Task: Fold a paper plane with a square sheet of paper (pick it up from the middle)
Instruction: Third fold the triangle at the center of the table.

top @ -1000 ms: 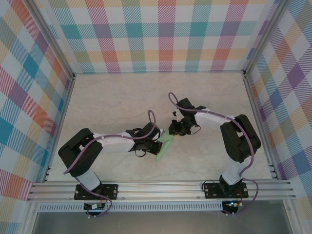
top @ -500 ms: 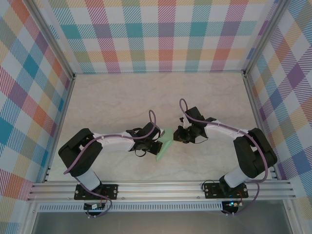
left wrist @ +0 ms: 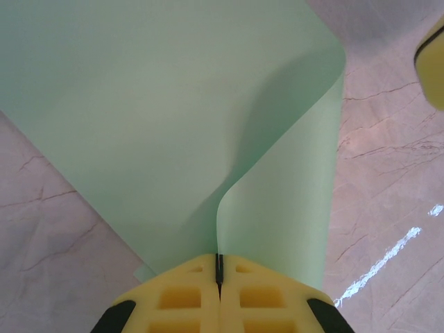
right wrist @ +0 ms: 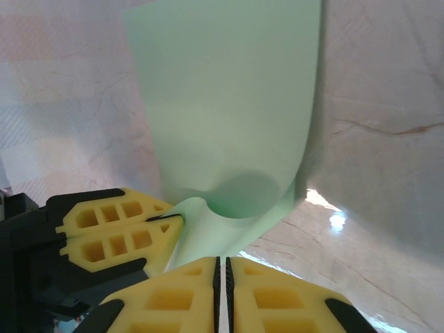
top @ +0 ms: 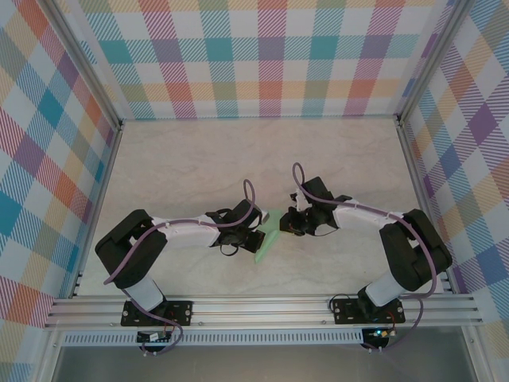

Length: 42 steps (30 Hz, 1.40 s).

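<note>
Left of centre in the top view: left gripper (top: 253, 233), pads pressed together on the paper plane (top: 269, 236) (pale green, mid-frame over the table (top: 183, 159)). Just right: right gripper (top: 289, 225), still slightly open near the plane.

Left pincer (right wrist: 173, 222) and paper plane (right wrist: 222, 104) don't block right pincer (right wrist: 222, 263).

Pale marble-patterned tabletop (top: 199, 159), enclosed on three sides by pastel plaid walls (top: 270, 56). Aluminium rails (top: 262, 306) border its near edge. Bright glare streaks (left wrist: 381, 260) mark the surface.
</note>
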Each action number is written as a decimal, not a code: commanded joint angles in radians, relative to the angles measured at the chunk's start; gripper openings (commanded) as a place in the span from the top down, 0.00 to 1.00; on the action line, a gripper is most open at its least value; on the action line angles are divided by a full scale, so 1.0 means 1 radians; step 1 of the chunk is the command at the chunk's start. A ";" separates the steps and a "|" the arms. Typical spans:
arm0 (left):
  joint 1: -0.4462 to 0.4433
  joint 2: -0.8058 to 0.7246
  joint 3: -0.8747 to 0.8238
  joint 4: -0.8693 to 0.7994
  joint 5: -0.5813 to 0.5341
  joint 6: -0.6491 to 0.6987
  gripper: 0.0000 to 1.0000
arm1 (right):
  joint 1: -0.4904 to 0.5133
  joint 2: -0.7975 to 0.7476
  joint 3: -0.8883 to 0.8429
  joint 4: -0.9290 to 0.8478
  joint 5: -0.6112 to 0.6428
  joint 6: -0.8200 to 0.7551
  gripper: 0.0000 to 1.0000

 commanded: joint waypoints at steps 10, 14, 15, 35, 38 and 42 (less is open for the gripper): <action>0.015 0.007 0.020 -0.025 -0.015 0.018 0.98 | 0.069 0.082 -0.030 0.166 -0.086 0.119 0.90; 0.016 0.006 0.022 -0.026 -0.012 0.017 0.98 | 0.074 0.079 -0.049 0.190 -0.077 0.130 0.91; 0.016 0.006 0.023 -0.027 -0.013 0.018 0.98 | 0.074 0.079 -0.047 0.187 -0.074 0.129 0.90; 0.016 -0.001 0.030 -0.035 -0.021 0.018 0.98 | 0.074 0.130 -0.065 0.197 -0.018 0.126 0.90; 0.015 -0.004 0.035 -0.038 -0.021 0.020 0.98 | 0.074 0.134 -0.064 0.189 0.006 0.119 0.90; 0.016 -0.009 0.045 -0.041 -0.018 0.023 0.98 | 0.075 0.164 -0.054 0.184 0.008 0.110 0.90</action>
